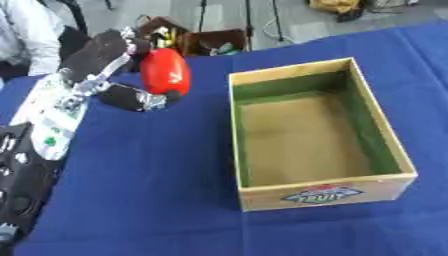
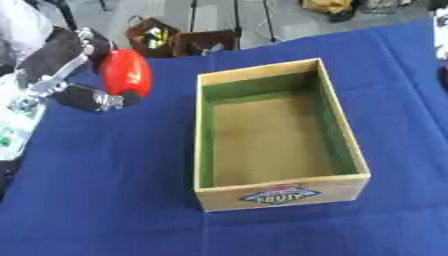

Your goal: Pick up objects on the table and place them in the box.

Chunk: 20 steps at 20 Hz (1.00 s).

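Upper left of frame, left robot hand (image 1: pixel 122 75) gripped glossy red rounded object (image 1: pixel 164 71); next, carry it over open wooden cardboard-lined box (image 1: pixel 385 145), release.

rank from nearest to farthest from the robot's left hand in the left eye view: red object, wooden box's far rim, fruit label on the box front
1. Red oval object, held in the left hand.
2. Wooden box's far rim, to the right.
3. Fruit label, on the near front wall.

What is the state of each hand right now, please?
Left hand: shut on the red object, held left of the box.
Right hand: not in view.
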### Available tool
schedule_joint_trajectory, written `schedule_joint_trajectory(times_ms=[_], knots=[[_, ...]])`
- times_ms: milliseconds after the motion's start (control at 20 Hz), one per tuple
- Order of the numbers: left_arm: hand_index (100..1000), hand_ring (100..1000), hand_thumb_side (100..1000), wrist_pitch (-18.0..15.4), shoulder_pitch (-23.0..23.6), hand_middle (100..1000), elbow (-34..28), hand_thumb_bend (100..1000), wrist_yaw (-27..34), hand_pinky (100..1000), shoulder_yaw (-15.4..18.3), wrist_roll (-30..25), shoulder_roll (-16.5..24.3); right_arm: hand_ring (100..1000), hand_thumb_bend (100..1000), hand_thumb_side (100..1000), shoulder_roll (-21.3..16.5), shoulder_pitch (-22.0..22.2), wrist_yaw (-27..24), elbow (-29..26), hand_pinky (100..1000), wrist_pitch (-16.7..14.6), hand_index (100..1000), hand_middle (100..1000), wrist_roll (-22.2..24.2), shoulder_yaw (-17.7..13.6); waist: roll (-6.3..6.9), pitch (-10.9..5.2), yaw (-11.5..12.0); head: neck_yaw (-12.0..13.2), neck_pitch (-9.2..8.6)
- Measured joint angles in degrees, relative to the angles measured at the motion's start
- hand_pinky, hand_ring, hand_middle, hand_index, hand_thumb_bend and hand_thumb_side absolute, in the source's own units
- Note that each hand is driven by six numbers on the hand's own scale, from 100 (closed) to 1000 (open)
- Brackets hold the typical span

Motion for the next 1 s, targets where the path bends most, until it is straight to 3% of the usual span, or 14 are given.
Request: schedule_joint_trajectory(times_ms=[450,1000], knots=[[425,254,743,-0.8,-2.5,213,-0.1,509,4.3,153,-1.3,1.9,-2.2,919,100,586,1.8,-3.1,-0.8,0.0,919,-0.7,696,560,0.4,0.8,0.54,0.01,-2.1,1.4,0.26],[415,256,723,-7.7,-2.9,204,3.6,560,9.5,153,-3.3,-0.1,-5.5,917,100,584,3.0,-4.5,-1.4,0.0,921,-1.5,696,561,1.0,1.4,0.98,0.43,-3.5,2.0,0.26]])
